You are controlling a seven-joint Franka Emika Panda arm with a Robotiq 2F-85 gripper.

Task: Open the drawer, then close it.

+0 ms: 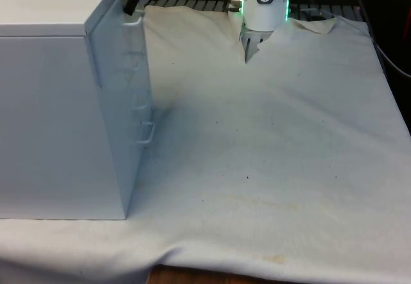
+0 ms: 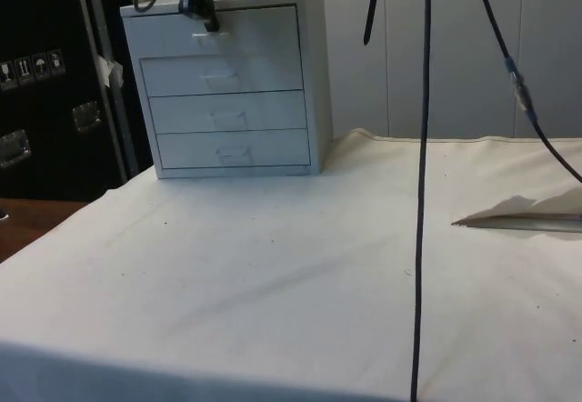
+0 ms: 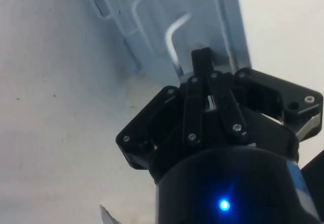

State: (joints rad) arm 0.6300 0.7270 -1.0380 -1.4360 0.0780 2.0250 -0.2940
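A: Drawer (image 2: 214, 31) at the top of the white chest (image 2: 232, 79), upper left of the side frame. Its front looks level with the three drawers below, all four with small wire handles.

B: And the hand (image 2: 205, 11)?

A: Black, right at that top drawer's handle (image 2: 202, 35), in the upper left of the side frame. In the front frame the hand (image 1: 131, 4) sits at the chest's top corner, upper left, beside the handle (image 1: 133, 22).

B: Clenched?

A: In the wrist view the fingers (image 3: 201, 67) are pressed together, tips against the handle (image 3: 174, 39). I cannot tell whether the wire is caught between them.

B: Around it?

A: The chest (image 1: 64, 117) stands on the counter (image 1: 270, 168) under a white cloth, in the left of the front frame. A black cable (image 2: 423, 184) hangs down through the side frame, right of centre.
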